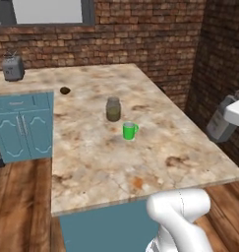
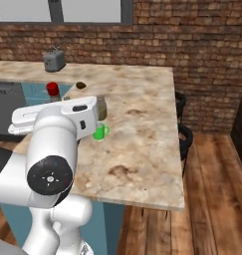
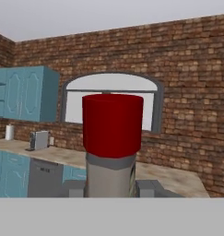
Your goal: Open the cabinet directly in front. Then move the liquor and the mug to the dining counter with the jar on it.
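- One jar (image 1: 113,109) stands upright near the middle of the table (image 1: 155,162); its clear glass shows olive-brown contents up to a greyish lid.
- One mug (image 1: 129,131), bright green with a side handle, stands upright just beside the jar on the near side, a small gap between them; what is inside it cannot be made out. In the right base view the mug (image 2: 100,132) peeks out from behind the arm.
- One liquor (image 3: 112,147) bottle is in the hand view, upright and close to the camera: a broad red cap over a grey neck. In the right base view its red cap (image 2: 53,89) shows above the white arm, off the left side of the table.
- The fingers (image 3: 111,189) stand on either side of the bottle's neck, pinching it below the cap.
- The table is a large beige-brown marbled slab on a plain teal base, with one small dark spot (image 1: 65,90) near its far left part.
- One grey toaster (image 1: 13,68) sits on the far counter below the window.
- The cabinet (image 3: 25,94), teal-blue, hangs on the brick wall at the left of the hand view.
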Controlling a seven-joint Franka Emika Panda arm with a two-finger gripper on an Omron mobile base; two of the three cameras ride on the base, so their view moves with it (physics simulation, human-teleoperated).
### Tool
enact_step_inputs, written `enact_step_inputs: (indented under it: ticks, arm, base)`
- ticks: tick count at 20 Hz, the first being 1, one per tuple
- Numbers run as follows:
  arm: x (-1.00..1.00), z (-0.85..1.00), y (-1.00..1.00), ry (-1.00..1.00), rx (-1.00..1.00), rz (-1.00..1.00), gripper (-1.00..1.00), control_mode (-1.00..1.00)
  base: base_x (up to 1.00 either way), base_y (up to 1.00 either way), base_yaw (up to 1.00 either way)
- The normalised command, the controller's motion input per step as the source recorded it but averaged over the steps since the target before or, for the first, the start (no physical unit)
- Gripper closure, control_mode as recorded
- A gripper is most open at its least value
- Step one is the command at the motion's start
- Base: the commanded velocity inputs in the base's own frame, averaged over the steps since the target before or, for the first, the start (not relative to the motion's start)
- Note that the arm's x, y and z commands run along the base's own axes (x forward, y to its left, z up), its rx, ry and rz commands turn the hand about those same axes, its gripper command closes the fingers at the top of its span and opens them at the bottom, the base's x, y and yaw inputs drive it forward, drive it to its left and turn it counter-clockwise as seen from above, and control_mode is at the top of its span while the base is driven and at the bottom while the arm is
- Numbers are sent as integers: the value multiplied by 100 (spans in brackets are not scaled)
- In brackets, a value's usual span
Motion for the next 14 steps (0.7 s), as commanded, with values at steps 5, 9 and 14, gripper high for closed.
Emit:
enact_step_inputs:
  ticks: [5,9,14]
  arm:
    - [0,0,0,0,0,0,100,100]
    - [0,0,0,0,0,0,100,100]
    - [0,0,0,0,0,0,100,100]
  base:
    - [95,0,13]
    - [28,0,0]
    - [11,0,0]
